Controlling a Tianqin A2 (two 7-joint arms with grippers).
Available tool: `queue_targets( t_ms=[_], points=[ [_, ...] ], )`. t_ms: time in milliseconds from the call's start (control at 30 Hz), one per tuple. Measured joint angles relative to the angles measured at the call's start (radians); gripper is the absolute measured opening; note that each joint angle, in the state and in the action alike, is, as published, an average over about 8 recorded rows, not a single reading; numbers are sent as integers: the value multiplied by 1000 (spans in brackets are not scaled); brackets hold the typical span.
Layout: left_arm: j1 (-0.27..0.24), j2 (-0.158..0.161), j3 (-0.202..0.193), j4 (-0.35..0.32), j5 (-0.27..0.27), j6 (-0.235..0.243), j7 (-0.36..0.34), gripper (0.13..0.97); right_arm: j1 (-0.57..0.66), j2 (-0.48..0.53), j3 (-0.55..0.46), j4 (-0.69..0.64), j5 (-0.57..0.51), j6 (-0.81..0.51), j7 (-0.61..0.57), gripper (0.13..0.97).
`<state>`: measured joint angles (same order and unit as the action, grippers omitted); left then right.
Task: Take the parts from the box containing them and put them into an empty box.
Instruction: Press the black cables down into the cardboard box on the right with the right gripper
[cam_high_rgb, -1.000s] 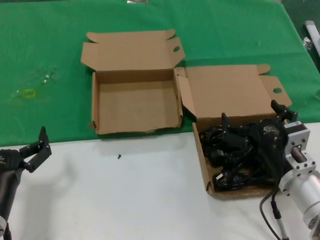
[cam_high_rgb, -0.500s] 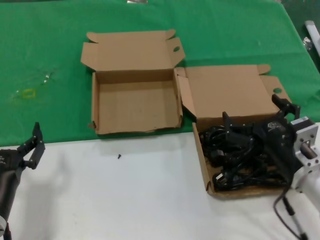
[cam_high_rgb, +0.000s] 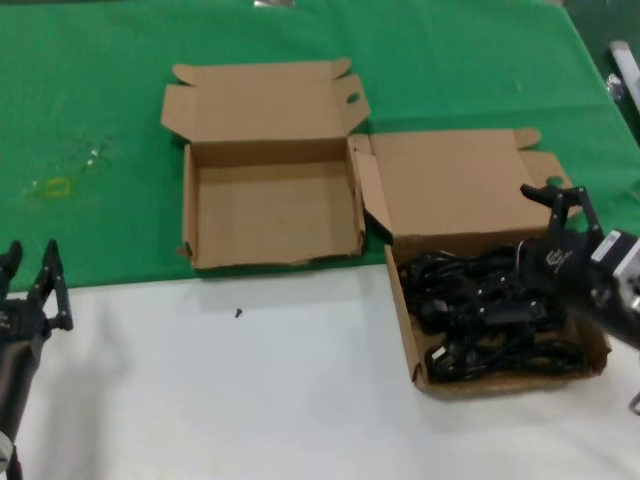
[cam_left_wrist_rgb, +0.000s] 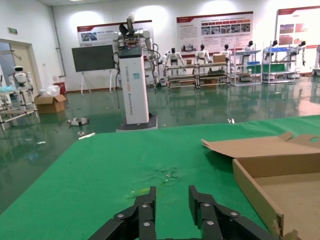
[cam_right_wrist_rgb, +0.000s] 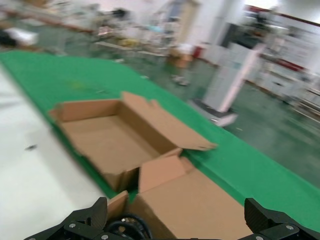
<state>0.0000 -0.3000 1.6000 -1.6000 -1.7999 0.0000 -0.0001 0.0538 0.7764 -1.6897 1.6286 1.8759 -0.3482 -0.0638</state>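
The parts, black power cords (cam_high_rgb: 490, 310), lie tangled in the box containing them (cam_high_rgb: 405, 320) at the front right; its plain lid (cam_high_rgb: 450, 185) lies open behind. A loop of cord (cam_right_wrist_rgb: 131, 225) shows in the right wrist view. My right gripper (cam_high_rgb: 535, 230) (cam_right_wrist_rgb: 175, 222) is open wide with nothing between its fingers. It hovers over the far right side of that box, near the lid hinge. The empty box (cam_high_rgb: 270, 210) (cam_right_wrist_rgb: 102, 142) (cam_left_wrist_rgb: 255, 192) sits open to the left on the green cloth. My left gripper (cam_high_rgb: 30, 262) (cam_left_wrist_rgb: 170, 197) is closing at the table's left edge.
The right box straddles the line between the green cloth (cam_high_rgb: 100, 100) and the white tabletop (cam_high_rgb: 250, 400). A small black speck (cam_high_rgb: 238, 313) lies on the white part. A clear scrap with a yellow bit (cam_high_rgb: 58, 186) lies on the cloth at far left.
My right gripper has risen and shifted a little over the box, holding nothing. My left gripper has hardly moved; its fingers have drawn together.
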Motion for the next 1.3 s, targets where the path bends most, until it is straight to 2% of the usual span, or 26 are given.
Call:
queue_targets(
  t_ms=[333,667,833,1033,1300],
  points=[
    [0,0,0,0,0,0,0,223,193,155,-35,-86,-10,-393,-184,966],
    [0,0,0,0,0,0,0,151,440,172,-148,-239,-104,-678,-404,966],
    [0,0,0,0,0,0,0,149,528,150,-195,-316,-161,-749,-525,966],
    [0,0,0,0,0,0,0,142,597,114,-227,-394,-212,-775,-651,966],
    [0,0,0,0,0,0,0,142,642,79,-247,-460,-253,-776,-735,960]
  ],
)
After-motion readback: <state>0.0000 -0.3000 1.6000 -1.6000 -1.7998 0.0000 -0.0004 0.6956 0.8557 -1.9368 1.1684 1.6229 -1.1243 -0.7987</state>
